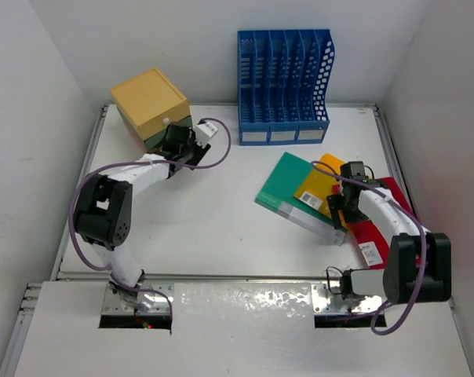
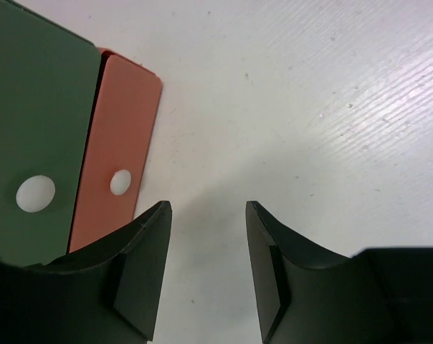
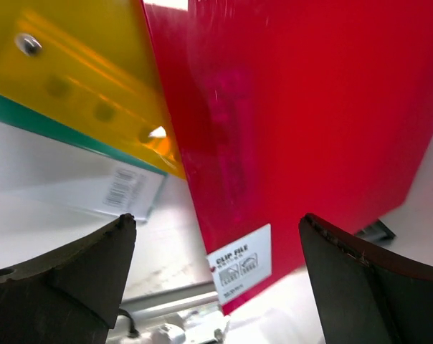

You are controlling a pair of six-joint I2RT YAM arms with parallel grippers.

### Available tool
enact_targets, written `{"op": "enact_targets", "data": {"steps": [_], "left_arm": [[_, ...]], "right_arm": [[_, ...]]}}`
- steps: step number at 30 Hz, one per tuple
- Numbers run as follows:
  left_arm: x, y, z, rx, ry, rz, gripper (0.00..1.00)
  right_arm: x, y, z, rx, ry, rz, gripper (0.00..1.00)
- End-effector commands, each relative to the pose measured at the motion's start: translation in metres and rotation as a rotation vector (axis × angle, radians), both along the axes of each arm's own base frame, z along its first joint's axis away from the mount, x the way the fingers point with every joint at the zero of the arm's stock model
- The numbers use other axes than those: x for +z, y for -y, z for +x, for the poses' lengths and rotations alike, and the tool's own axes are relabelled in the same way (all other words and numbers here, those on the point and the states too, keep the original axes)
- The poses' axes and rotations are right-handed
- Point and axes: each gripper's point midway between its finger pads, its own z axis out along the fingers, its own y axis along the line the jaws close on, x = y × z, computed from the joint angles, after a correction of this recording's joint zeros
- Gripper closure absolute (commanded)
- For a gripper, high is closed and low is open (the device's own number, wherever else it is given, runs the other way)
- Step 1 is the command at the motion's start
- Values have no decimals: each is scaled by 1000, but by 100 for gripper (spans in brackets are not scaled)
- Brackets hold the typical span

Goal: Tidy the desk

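The white desk [image 1: 213, 228] carries three flat folders at the right: green [image 1: 284, 184], yellow [image 1: 319, 187] and a red clip file [image 1: 378, 232], overlapping one another. My right gripper [image 1: 337, 220] hovers over them, open wide and empty. Its wrist view shows the red clip file [image 3: 295, 122], the yellow folder [image 3: 80, 79] and the green folder's edge [image 3: 30, 107] below the gripper [image 3: 216, 222]. My left gripper [image 1: 176, 140] is open and empty, close in front of the drawer box [image 1: 151, 104]. Its wrist view [image 2: 208, 211] shows the green drawer front [image 2: 37, 122] and the orange drawer front [image 2: 120, 150].
A blue slotted file rack [image 1: 284, 82] stands at the back against the wall. White walls close in the desk at the left, back and right. Metal rails run along the desk's edges [image 1: 221, 276].
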Motion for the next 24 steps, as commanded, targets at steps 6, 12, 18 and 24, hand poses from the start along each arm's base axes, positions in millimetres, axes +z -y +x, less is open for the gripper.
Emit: {"op": "enact_targets", "data": {"steps": [6,12,18,24], "left_arm": [[56,19,1,-60,127,-108,54],[79,19,1,-72,173,-145,54],[97,15,1,-87,206,-183,53],[106,11,0,-100,222,-203,53]], "right_arm": [[-12,38,-12,251,-225,-311,9],[-22,54,-21,300,-223,-457,7],[-34,57,-8,313,-65,-511,13],[-39,55,4,329,52,-571,36]]}}
